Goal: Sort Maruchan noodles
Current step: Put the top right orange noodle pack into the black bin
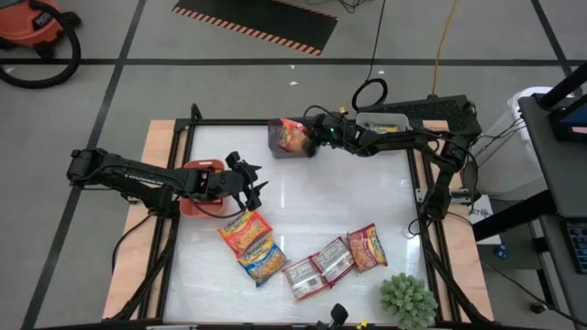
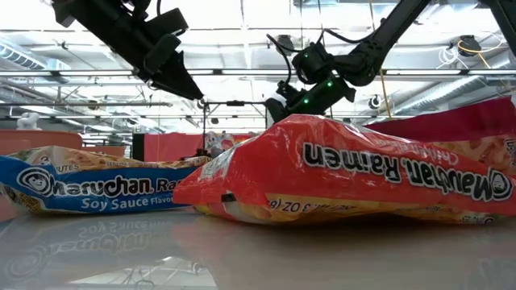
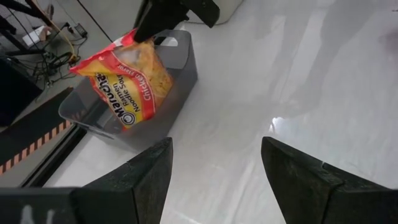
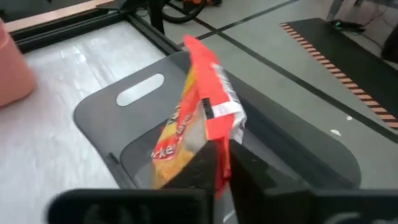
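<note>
white table [image 1: 367,197] | right pincer [image 4: 222,163] pinches red-trim packet [image 4: 198,118] over grey bin [image 4: 298,155] | left pincer [image 3: 214,168] wide, empty

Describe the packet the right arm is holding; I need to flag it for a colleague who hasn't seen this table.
Start at the grey bin at the table's far edge. Directly over it, the right gripper has its jaws shut on one red-trimmed packet of chicken ramen, held by its edge. It is the only packet off the table; most of the others lie flat at the near side.
</note>
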